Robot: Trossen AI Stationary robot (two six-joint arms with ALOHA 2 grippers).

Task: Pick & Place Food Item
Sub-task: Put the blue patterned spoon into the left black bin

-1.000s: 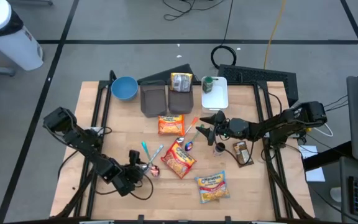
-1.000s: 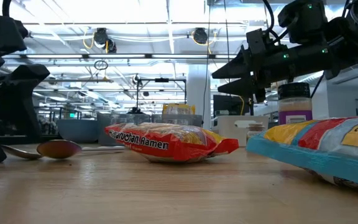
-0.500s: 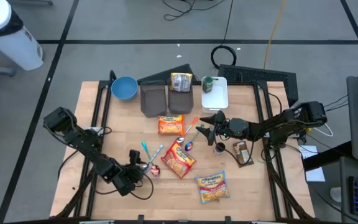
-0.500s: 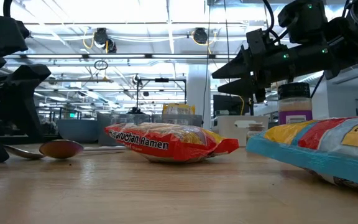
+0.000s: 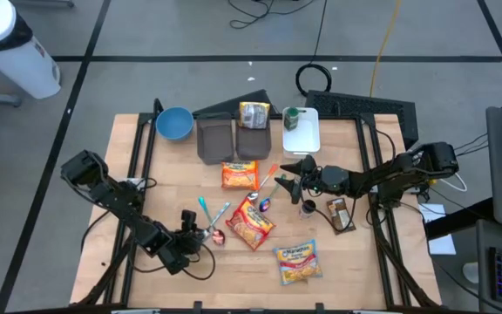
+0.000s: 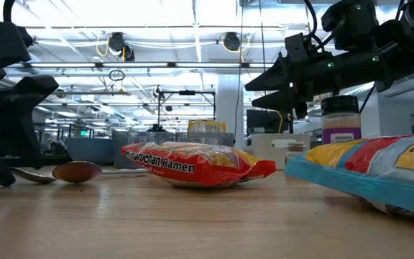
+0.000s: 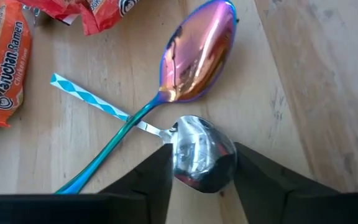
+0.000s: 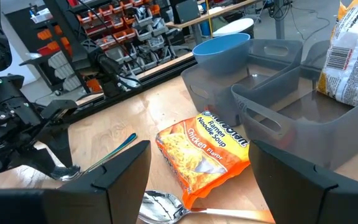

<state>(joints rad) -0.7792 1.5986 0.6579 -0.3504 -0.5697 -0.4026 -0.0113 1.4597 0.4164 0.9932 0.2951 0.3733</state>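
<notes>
Spoon bowl between the left gripper's fingers

Lower left of the high view: left gripper [image 5: 190, 237], fingers straddling the silver spoon's [image 7: 199, 152] bowl, not visibly clenched; its handle runs away under the iridescent spoon [image 7: 194, 53]. Centre: red ramen packet [image 5: 250, 222], nearest that arm. Right of centre: right gripper [image 5: 296, 167] hangs released.

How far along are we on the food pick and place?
Done: one food bag sits in a grey bin. In hand: nothing; the left gripper straddles a silver spoon, the right gripper hovers open. Left: ramen packs on the table.
</notes>
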